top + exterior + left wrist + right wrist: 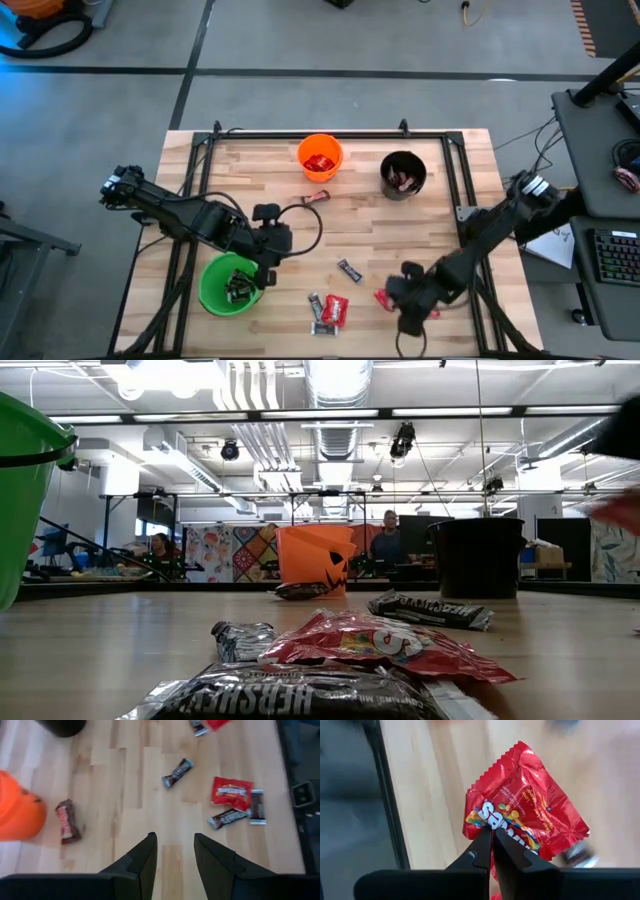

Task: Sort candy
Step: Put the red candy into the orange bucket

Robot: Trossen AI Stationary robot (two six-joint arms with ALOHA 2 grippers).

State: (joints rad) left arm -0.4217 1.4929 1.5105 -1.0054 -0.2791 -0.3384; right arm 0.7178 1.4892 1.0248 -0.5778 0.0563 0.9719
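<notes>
Right gripper [492,840] is pinched tight on a red candy packet [527,802] near the table's front right. Left gripper [175,852], fingers apart, hangs beside the green cup [228,285]. Loose bars [349,270] lie between them; orange cup [320,157] and black cup [403,174] stand behind.

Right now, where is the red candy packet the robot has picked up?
The red packet is pinched in the right gripper, near the table's front right edge in the high view, right of the loose candy.
</notes>
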